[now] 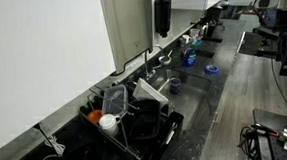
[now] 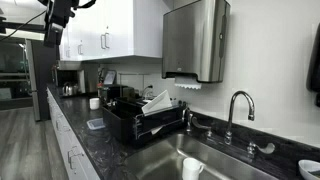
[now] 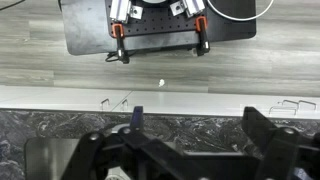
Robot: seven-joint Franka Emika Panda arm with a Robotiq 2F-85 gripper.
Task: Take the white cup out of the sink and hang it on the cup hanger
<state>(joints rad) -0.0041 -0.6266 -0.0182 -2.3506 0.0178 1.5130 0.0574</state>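
1. Although the dark marbled worktop [image 2: 105,147] ran the whole length of the wall under the white cupboards, only a short stretch of it mattered to the job.
2. The sink [image 2: 235,162] sat recessed in that stretch, below a curved faucet [image 2: 236,108].
3. The cup hanger [image 2: 128,122], a black wire rack, stood on the worktop just beside the sink. From the other side the cup hanger [image 1: 131,121] looked crowded, with a flat white piece leaning in it.
4. The arm [image 2: 60,14] hung high and well apart from the sink. In the wrist view the tool [image 3: 185,160] had its jaws spread wide with nothing between them, and it looked down over the worktop's edge and the floor.
5. The white cup [image 2: 192,168] stood in the bottom of the sink, apparently upright with its mouth up. In the second exterior view its handle faced right.
6. The cup was probably glazed ceramic, so stiff, light enough for the arm and slippery, more so if wet. A knock against the basin or the wire could chip it.
7. The best hold seemed to be a pinch across the wall at the rim, one jaw inside and one outside. Taking it on the side away from the handle would leave the loop free to hook on a bar. No step of the task looked begun.
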